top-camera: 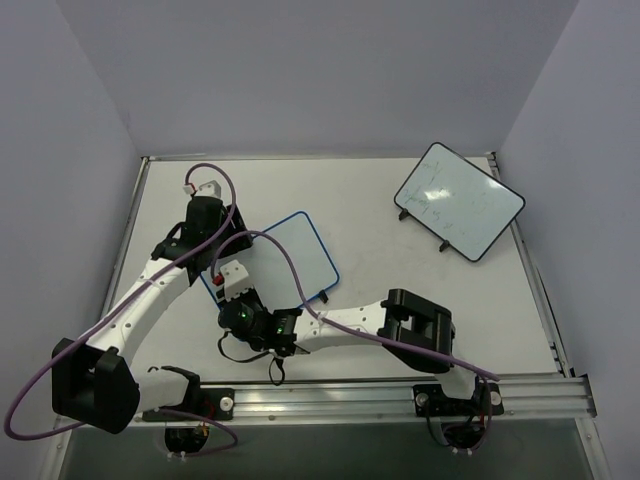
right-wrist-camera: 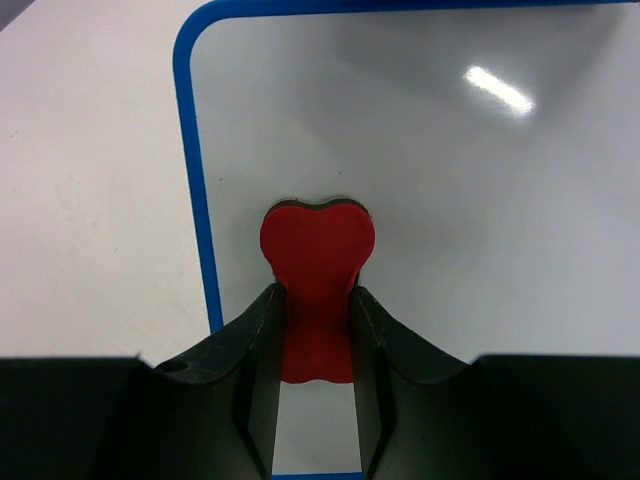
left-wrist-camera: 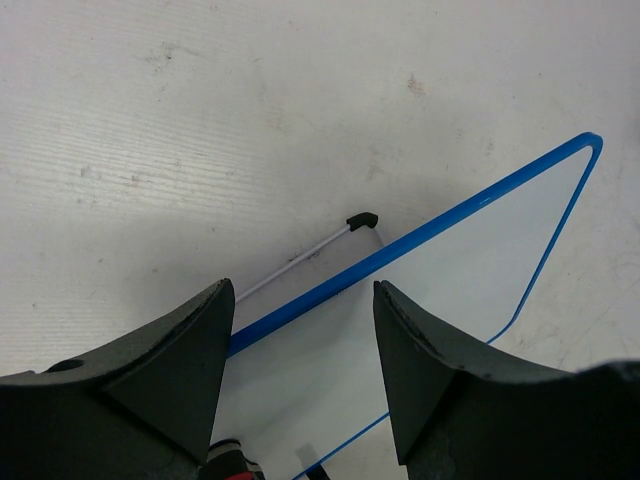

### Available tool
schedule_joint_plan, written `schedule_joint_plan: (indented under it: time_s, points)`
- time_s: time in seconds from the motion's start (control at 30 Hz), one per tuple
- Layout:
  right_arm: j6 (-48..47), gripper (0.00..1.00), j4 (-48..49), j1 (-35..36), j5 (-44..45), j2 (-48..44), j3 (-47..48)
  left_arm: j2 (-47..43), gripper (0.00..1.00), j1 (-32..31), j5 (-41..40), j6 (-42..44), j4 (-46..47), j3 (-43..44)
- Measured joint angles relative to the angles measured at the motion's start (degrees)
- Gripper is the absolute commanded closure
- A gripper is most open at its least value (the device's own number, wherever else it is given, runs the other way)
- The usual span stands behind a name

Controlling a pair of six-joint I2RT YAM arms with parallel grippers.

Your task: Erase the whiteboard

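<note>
The whiteboard (top-camera: 290, 255) with the thin blue frame lies left of the table's middle, and its visible surface looks clean. My right gripper (top-camera: 232, 292) is shut on a red eraser (top-camera: 221, 282) at the board's near left corner. In the right wrist view the eraser (right-wrist-camera: 318, 250) is pressed flat on the board (right-wrist-camera: 450, 200), just inside the blue edge, between my right gripper's (right-wrist-camera: 318, 300) jaws. My left gripper (top-camera: 220, 245) is open over the board's left edge. In the left wrist view the left gripper (left-wrist-camera: 305, 300) straddles the board's (left-wrist-camera: 460, 270) blue frame.
A black-framed whiteboard (top-camera: 460, 200) with faint marks stands tilted at the back right. A small black foot on a thin white rod (left-wrist-camera: 362, 220) sticks out beside the blue frame. The table's metal rail (top-camera: 520, 395) runs along the near edge.
</note>
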Motion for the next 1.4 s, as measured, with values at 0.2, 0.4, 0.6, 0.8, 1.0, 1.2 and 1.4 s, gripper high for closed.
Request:
schedule_joint_plan:
  time_s: [0.2,0.4,0.6,0.8,1.0,1.2,1.4]
  points:
    - [-0.2,1.0,0.0,0.4,-0.3,0.6,0.5,0.2,0.34,-0.5,0.0,0.0,0.1,0.3]
    - [0.2,1.0,0.8,0.3,-0.3,0.3,-0.7,0.4,0.34,-1.0,0.0,-0.2,0.2,0.5]
    - [1.6,1.0,1.6,-0.6,-1.3,-2.2,-5.5,0.9,0.34,-1.4,0.0,-0.4,0.5,1.0]
    - [3.6,1.0,1.9,-4.1,-2.3,-7.2,-11.7,1.1,0.34,-1.5,0.0,-0.4,0.4,1.2]
    - [4.9,1.0,1.8,-7.8,-2.3,-10.9,-15.8,1.1,0.34,-1.5,0.0,-0.4,0.4,1.2]
    - [6.3,1.0,1.8,-10.0,-2.4,-13.1,-18.6,1.1,0.34,-1.5,0.0,-0.4,0.1,1.4]
    - [7.3,1.0,1.8,-12.0,-2.4,-15.1,-21.0,1.4,0.33,-1.6,0.0,-0.4,-0.7,2.1]
